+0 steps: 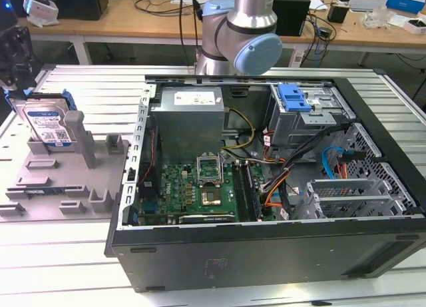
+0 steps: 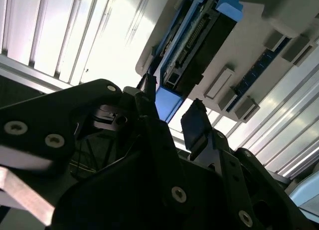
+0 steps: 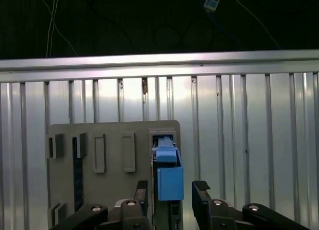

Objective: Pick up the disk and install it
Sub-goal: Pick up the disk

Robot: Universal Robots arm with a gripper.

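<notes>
Hovering at the exterior view's left, my gripper hung above the disk, which stood on edge in a grey fixture, well apart from the open computer case further right. In both wrist views my fingers were spread either side of the disk's blue frame, clamping nothing. I judged this the pickup step. A sound grasp called for squeezing evenly across that frame.

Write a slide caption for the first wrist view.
Open black gripper straddles the blue-framed metal disk standing in a grey plastic holder.
</notes>
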